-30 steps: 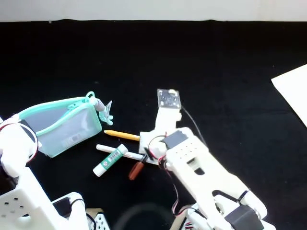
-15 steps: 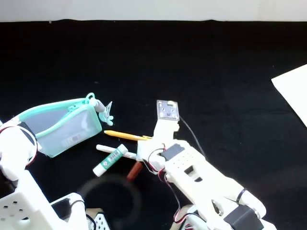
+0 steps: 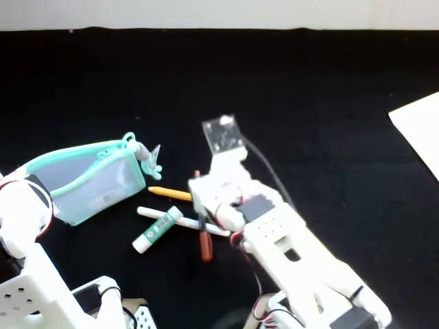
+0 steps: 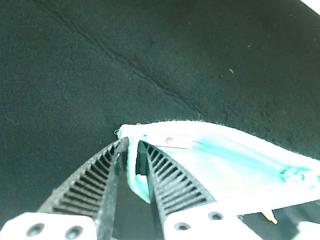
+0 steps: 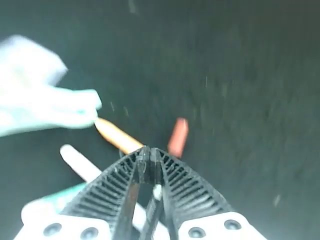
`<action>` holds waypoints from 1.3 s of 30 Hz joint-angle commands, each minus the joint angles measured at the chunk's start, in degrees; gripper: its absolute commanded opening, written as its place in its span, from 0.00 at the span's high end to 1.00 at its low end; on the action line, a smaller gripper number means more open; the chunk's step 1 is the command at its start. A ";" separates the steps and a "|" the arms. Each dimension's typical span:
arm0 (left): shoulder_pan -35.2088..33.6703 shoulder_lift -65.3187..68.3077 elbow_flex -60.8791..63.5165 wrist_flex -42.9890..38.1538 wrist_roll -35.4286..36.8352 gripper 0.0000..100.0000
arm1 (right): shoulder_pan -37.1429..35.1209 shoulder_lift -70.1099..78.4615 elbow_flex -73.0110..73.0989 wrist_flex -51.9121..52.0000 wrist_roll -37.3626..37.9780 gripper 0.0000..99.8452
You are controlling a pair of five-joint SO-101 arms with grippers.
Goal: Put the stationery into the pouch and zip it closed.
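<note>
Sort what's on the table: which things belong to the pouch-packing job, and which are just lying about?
Job:
- pouch, its corner in the left gripper
- orange pencil
- white pen
- glue stick
- brown pen, under the right gripper

Lying about:
- white sheet at the table's far right edge

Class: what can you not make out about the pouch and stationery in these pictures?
Pouch contents: high view, its cloudy wall hides them.
Pouch's far end: left wrist view, cut off by the edge.
Brown pen middle: high view, right end effector covers it.
Pencil end: high view, same end effector covers it.
</note>
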 commanded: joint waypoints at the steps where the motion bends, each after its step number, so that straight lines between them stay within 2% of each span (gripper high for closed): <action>1: -0.84 0.31 2.15 -0.09 0.62 0.99 | 1.19 -3.56 -7.34 3.21 3.78 0.99; 4: -0.84 0.31 2.24 -0.09 0.62 0.99 | 0.84 -3.65 -8.84 9.01 1.93 0.99; 7: -0.84 0.31 2.51 0.26 0.62 0.99 | 0.84 -3.56 -4.18 10.68 -3.16 0.96; 12: -0.48 0.31 2.51 0.18 0.62 0.99 | 0.22 -3.56 0.66 10.59 -14.07 0.70; 13: -0.48 0.31 2.51 0.09 0.62 0.99 | -0.22 -3.56 1.19 10.59 -14.95 0.68; 20: -0.48 0.31 2.51 0.18 0.62 0.99 | -8.57 -3.47 5.58 8.13 -15.82 0.71; 25: -0.84 0.31 2.51 0.35 0.62 0.99 | -8.84 -3.47 10.68 1.54 -19.34 0.72; 32: -0.75 0.31 2.51 0.35 0.62 0.99 | -8.84 -2.95 15.96 -5.76 -19.52 0.72; 39: -0.75 0.31 2.51 0.26 0.62 0.99 | -8.75 12.62 15.43 -12.88 -19.52 0.72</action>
